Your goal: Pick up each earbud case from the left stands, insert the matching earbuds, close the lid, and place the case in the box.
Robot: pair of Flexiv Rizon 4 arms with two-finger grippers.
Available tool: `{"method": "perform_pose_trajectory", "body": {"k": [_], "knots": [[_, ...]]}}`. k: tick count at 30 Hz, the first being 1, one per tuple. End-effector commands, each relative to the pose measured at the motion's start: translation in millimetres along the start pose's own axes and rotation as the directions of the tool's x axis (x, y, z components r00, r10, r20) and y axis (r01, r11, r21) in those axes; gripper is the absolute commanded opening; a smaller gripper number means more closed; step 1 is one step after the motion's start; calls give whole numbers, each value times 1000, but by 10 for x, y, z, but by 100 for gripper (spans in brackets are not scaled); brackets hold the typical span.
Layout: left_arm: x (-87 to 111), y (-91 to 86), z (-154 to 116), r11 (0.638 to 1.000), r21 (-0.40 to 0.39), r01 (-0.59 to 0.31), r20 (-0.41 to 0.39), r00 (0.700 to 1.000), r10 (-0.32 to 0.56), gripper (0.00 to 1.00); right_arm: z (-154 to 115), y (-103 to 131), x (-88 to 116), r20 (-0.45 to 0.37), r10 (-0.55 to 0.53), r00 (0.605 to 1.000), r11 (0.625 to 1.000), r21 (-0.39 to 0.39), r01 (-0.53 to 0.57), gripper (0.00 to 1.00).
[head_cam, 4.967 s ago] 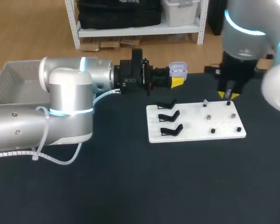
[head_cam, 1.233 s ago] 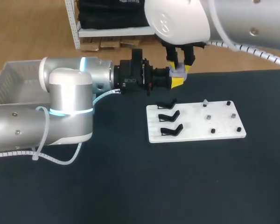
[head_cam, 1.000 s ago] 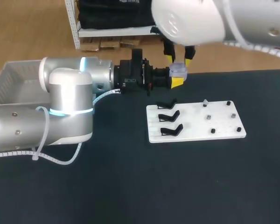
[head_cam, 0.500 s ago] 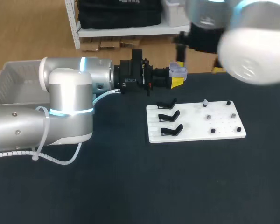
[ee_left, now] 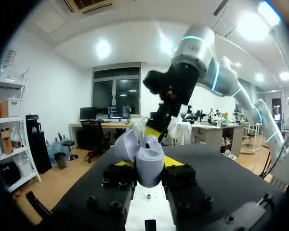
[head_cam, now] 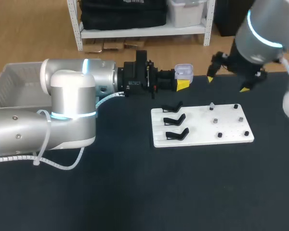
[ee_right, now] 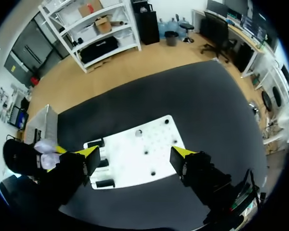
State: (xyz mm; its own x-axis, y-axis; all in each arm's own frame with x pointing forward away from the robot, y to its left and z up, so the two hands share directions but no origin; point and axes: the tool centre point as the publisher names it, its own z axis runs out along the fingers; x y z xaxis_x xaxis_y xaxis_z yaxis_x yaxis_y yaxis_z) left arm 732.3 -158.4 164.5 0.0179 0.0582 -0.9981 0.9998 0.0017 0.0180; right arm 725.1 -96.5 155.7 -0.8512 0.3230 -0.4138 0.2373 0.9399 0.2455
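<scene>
While my left arm lies along the table's far edge in the head view, the left pincer (head_cam: 182, 83) is clenched on the earbud case (head_cam: 184, 71), held above that edge and just beyond the far left corner of the white board (head_cam: 197, 129). The right pincer (head_cam: 227, 83) hangs released, fingers wide, over the far edge past the board's right half, apart from the case. A wide stretch of dark table (head_cam: 135, 192) lies in front of the board. The black stands (head_cam: 175, 120) line its left side. The box (head_cam: 9, 79) sits off the far left corner, behind my left arm.

In the left wrist view, the pale lilac case (ee_left: 145, 156) sits gripped between my fingers from both sides, lid tipped open. The right arm (ee_left: 197, 53) hangs ahead and above, not touching it.

In the right wrist view, my right pincer (ee_right: 135, 155) is spread over the board (ee_right: 139, 139). The case (ee_right: 45, 147) is off beside it, well apart.
</scene>
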Motion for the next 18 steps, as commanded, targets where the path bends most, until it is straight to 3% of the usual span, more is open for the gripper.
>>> {"method": "perform_pose_trajectory", "body": {"k": [1,2,7,16,18], "knots": [[15,-2,1,1000,-3,-4,6,1000,4,0,443,-5,-7,-5,3,1000,999,-34,-3,92],[15,-2,1,1000,-3,-4,6,1000,4,0,512,-8,-1,-11,3,1000,1000,-28,-4,92],[15,-2,1,1000,-3,-4,6,1000,4,0,775,-4,36,-46,31,998,999,26,-29,63],[15,-2,1,1000,-3,-4,6,1000,4,0,1056,-49,90,-103,60,993,998,41,-56,53],[15,-2,1,1000,-3,-4,6,1000,4,0,1081,-75,99,-115,69,991,997,45,-64,54]]}}
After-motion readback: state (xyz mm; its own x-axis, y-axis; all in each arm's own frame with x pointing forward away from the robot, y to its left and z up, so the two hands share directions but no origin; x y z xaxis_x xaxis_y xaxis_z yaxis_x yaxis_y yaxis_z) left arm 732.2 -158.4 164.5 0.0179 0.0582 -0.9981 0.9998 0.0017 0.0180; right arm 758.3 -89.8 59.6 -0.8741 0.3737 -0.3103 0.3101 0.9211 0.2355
